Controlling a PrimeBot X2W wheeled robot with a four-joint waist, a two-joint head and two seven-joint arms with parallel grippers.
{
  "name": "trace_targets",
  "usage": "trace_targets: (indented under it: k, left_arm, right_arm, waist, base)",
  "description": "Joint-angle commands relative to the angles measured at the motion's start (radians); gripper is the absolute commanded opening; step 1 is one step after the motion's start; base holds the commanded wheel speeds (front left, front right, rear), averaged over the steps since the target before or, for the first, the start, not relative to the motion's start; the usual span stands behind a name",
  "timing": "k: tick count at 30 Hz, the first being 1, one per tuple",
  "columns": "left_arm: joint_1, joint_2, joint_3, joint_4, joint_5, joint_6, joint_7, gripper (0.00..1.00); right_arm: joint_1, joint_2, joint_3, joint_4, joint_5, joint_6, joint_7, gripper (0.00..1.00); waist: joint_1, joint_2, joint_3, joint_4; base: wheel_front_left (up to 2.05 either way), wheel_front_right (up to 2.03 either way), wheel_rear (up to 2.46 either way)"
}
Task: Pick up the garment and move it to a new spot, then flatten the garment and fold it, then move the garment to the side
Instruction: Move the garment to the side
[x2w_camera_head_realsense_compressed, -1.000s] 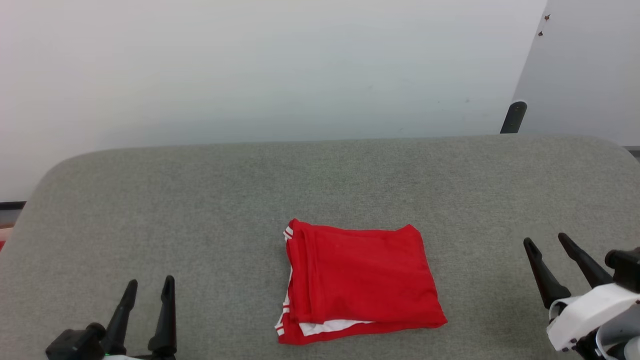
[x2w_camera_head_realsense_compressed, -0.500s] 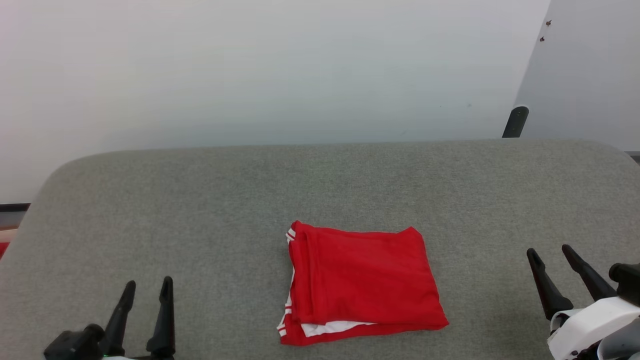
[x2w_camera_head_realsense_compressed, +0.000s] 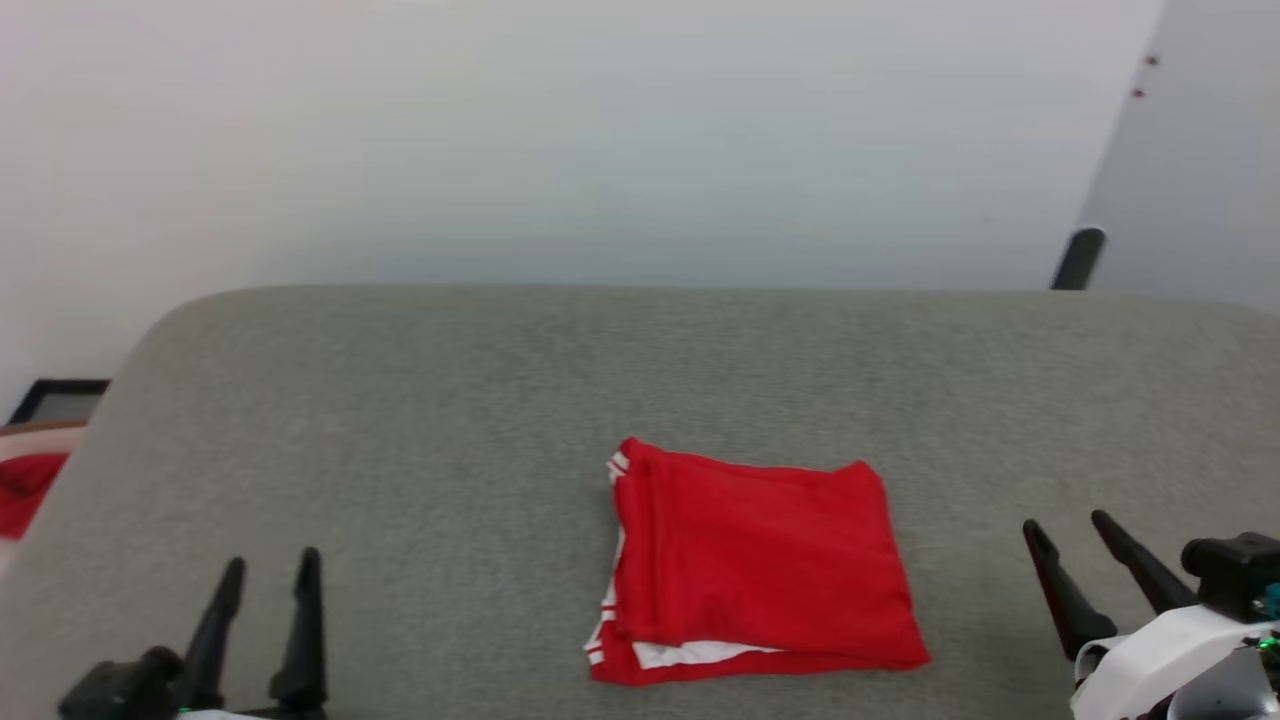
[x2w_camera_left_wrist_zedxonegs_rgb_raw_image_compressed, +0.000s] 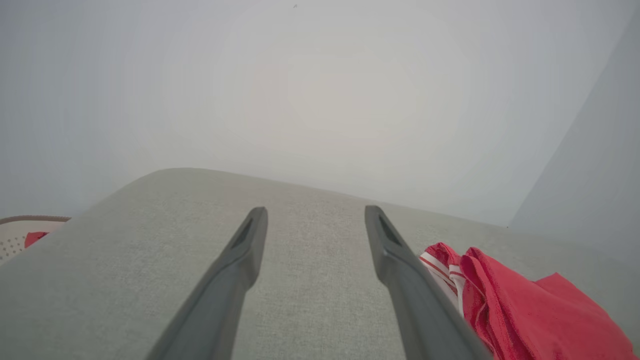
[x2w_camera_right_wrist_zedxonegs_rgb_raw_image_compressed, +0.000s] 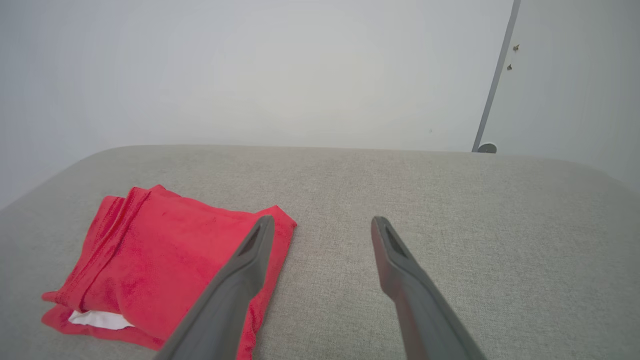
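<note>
Grey desk, folded garment near-centre; left fingers and right fingers spread, empty. If I grab one layer only, that fold could spill open.

No writing, label, brand, number or sign can be read in any of the views (the garment lies folded on the grey cushion with plain red cloth uppermost, and only red-and-white stripe trim and a strip of white show at its edges).
</note>
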Motion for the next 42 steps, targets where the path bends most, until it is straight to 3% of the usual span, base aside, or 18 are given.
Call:
trace_targets:
  k: [1,7,26,41,42]
  left_arm:
    - [0.004,0.005,0.015,-0.004,-0.001,-0.002,-0.004,1.00]
    - [0.020,0.014,0.044,-0.012,0.005,-0.002,-0.004,1.00]
    - [-0.039,-0.010,-0.030,0.000,-0.010,-0.002,-0.004,1.00]
    - [-0.109,-0.035,-0.069,0.021,-0.016,-0.002,-0.004,1.00]
    - [-0.111,-0.037,-0.070,0.023,-0.016,-0.002,-0.004,1.00]
  right_arm:
    - [0.002,0.002,0.009,0.002,-0.002,-0.001,0.006,1.00]
    - [-0.032,-0.006,0.050,0.040,0.004,-0.001,0.066,1.00]
    - [-0.174,-0.069,0.069,0.167,0.026,-0.001,0.449,1.00]
    - [-0.237,-0.008,0.058,0.288,0.019,-0.001,0.621,1.00]
    - [-0.241,-0.005,0.063,0.296,0.019,-0.001,0.631,0.47]
  waist:
    - [0.0000,0.0000,-0.005,0.043]
    - [0.0000,0.0000,-0.007,0.110]
    - [0.0000,0.0000,0.116,0.244]
    - [0.0000,0.0000,0.203,0.288]
    - [0.0000,0.0000,0.205,0.290]
  base:
    - [0.00,0.00,0.00]
    - [0.00,0.00,0.00]
    - [0.00,0.00,0.00]
    - [0.00,0.00,0.00]
    - [0.00,0.00,0.00]
